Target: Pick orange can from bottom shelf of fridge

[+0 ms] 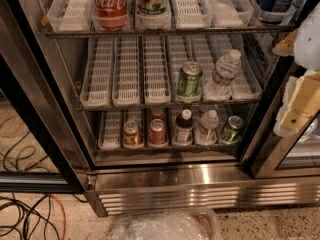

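Speckled floor, black cables front steel-based glass-door fridge. Small orange-copper can upright at front of white slotted lane, bottom shelf: reachable. Cream gripper up-right, well apart; grip state: cannot tell.

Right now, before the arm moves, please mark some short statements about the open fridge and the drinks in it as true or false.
1. The small orange-copper can stands on the bottom shelf of the large display fridge, toward the left. True.
2. The redder can stands directly to the right of the orange-copper can. True.
3. The gripper is at the orange-copper can. False: it is at the right edge of the view, well apart from that can.
4. The middle shelf holds no can. False: a green can stands there beside a clear plastic water bottle.
5. A dark bottle with a white cap stands on the bottom shelf, right of the redder can. True.
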You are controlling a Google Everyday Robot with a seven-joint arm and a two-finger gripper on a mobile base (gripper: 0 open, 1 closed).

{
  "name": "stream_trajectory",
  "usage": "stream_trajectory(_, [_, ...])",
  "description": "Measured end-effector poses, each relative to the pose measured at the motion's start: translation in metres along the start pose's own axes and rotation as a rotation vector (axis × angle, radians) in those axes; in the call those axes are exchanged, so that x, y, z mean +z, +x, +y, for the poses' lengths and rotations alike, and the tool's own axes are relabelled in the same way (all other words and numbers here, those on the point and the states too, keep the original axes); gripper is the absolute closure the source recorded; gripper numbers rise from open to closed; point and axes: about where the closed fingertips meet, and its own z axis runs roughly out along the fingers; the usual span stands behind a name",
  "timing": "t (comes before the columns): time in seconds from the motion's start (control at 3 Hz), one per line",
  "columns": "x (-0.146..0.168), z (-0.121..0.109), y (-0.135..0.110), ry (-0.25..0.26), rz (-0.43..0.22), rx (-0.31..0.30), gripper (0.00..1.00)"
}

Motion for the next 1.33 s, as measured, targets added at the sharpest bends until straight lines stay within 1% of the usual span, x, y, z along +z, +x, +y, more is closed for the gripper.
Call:
stream_trajectory(0.33, [0.0, 0.0, 0.0, 0.0, 0.0, 0.0, 0.0])
stream_trajectory(0.67, [-0.001, 0.0, 0.0, 0.011, -0.021, -0.002, 0.0])
stream_trajectory(1.0, [0.002, 0.005, 0.0, 0.02, -0.101, 0.008, 0.0])
stream_trajectory(1.33, [0.01, 0.013, -0.007, 0.029, -0.231, 0.026, 0.0])
